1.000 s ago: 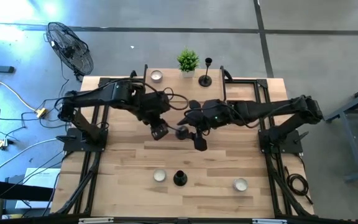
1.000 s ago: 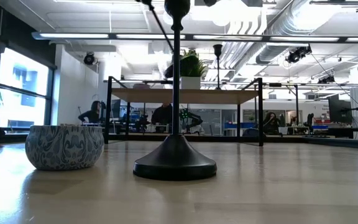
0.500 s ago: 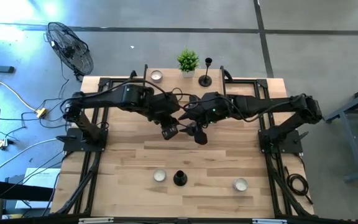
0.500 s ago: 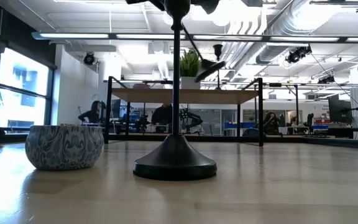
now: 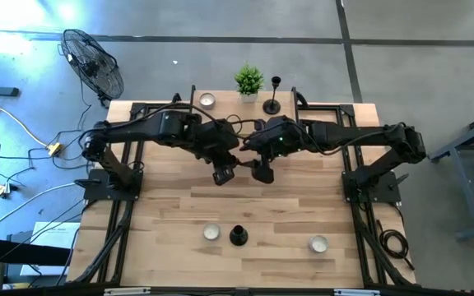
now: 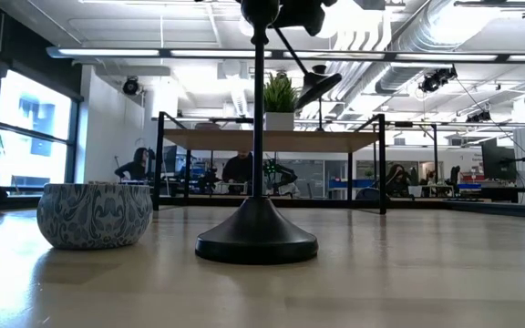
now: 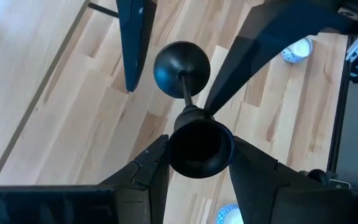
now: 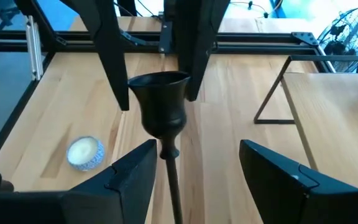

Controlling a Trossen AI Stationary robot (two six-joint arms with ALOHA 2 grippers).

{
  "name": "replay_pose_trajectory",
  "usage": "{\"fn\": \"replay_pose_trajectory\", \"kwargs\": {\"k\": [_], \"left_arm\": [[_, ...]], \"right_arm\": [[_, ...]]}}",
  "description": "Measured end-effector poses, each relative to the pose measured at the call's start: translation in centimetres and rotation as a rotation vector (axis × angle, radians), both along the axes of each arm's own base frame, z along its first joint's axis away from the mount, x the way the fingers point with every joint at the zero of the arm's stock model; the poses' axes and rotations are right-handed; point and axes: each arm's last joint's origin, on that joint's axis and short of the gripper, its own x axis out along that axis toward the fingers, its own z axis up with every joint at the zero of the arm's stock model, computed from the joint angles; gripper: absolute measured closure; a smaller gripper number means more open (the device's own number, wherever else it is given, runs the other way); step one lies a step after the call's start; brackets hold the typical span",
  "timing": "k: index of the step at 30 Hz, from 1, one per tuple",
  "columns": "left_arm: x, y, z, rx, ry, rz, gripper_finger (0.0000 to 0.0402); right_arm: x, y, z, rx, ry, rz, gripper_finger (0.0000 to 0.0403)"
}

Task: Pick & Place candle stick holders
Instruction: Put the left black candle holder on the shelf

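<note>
Two dark robot arms meet above the middle of a wooden table [image 5: 171,247]. The left gripper [image 7: 199,144] is closed on the cup end of one black candlestick holder [image 7: 184,93] and holds it in the air, tilted, its round base pointing away towards the right arm. The right gripper [image 8: 196,149] is spread wide on either side of the slim stem and seems to touch nothing.

A second holder [image 5: 271,94] stands at the far edge beside a small potted plant [image 5: 248,80]. A third holder [image 5: 238,236] stands near the front edge, between two small candle bowls [image 5: 211,232].

The likely trouble is the hold itself. The cup is smooth and rounded, and the heavy base hangs out to one side, so the piece could pivot or slip free and fall to the table. The two grippers are also very close together, so a careless move by either arm could knock the stem or bump the other gripper.
</note>
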Motion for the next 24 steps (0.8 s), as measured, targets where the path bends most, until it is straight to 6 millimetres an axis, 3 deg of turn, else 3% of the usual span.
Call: {"fn": "replay_pose_trajectory", "kwargs": {"k": [13,24], "left_arm": [[0.2,0.8,0.1,0.009,-0.024,0.006,0.0270],[0.2,0.8,0.1,-0.004,-0.020,-0.001,0.0270]], "right_arm": [[1.5,0.1,-1.9,0.027,0.047,0.046,0.0179],[0.7,0.1,-0.8,0.016,0.015,0.032,0.0179]]}}
